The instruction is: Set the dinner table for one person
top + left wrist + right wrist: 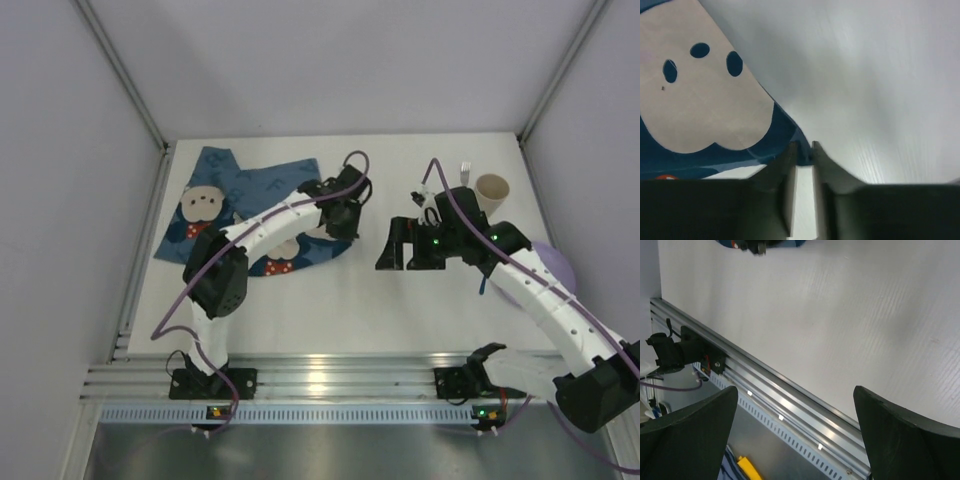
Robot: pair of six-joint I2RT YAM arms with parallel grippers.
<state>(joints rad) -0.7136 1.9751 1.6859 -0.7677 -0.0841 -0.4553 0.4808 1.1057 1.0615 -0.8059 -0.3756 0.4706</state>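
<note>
The dinner table (330,310) is a flat white top with a ribbed aluminium rail (320,375) along its near edge. A blue bear-face cloth mat (235,205) lies rumpled at the back left. My left gripper (345,218) is at the mat's right edge. In the left wrist view the gripper (804,147) is shut on the mat's blue corner (790,130), low over the table (880,90). My right gripper (400,245) hovers over mid-table, open and empty. In the right wrist view it (795,405) is wide open above the table (815,315) and rail (780,395).
A beige cup (492,190) stands at the back right with a white fork (466,172) beside it. A lilac plate (558,265) lies at the right edge, partly under my right arm. White walls enclose the back and both sides.
</note>
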